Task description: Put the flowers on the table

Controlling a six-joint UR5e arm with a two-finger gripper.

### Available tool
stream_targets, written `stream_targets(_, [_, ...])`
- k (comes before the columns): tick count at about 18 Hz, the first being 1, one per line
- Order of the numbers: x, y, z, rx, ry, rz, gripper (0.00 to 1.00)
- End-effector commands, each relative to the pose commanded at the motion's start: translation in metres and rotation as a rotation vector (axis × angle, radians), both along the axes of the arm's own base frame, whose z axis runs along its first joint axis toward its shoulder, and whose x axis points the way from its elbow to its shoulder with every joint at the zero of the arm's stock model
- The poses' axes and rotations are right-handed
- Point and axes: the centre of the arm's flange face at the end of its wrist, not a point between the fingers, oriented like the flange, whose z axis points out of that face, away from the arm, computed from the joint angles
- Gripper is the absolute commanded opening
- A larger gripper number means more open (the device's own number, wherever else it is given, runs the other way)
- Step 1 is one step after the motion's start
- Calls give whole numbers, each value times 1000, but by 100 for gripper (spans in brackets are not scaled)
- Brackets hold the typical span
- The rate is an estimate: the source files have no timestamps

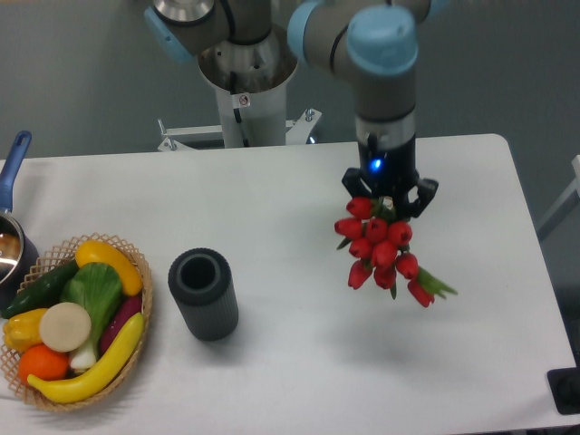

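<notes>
Hanging over the right-centre of the table (272, 362), the gripper (389, 201) points down at a slight tilt from the arm (383, 82), blue light lit on the wrist. Fingers are closed in on the flowers (384, 253); the two dark finger tips show either side of the top of the bunch, with the buds packed right below them. Exact contact point is hidden by the blooms, but the bunch is clearly carried by the gripper.

Flowers: red tulip buds clustered directly below the gripper, spilling down and slightly right, one green leaf tip poking out at the lower right. Pale stem ends visible between the fingers from this angle. Bunch looks off the surface: a soft shadow sits on the tabletop below it, apart from the buds.

Rest of the scene:
- dark grey ribbed cylinder (204, 294), hollow top, standing upright left of centre, well apart from the flowers
- wicker basket (137, 345) at the left edge, holding a banana, a yellow pepper, cucumber, a green leafy vegetable, an orange and a pale round piece
- pot with blue handle (14, 163) just beyond the basket, cut off by the left edge
- robot base pedestal (245, 100) behind the table's far edge
</notes>
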Motion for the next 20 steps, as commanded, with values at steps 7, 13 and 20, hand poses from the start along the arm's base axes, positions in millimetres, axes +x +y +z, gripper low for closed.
stream_targets(7, [-28, 42, -84, -95, -45, 10, 37])
stream_targets(13, [-32, 55, -112, -96, -62, 44, 38])
stream_targets(20, [-47, 23, 4, 122, -23, 37, 100])
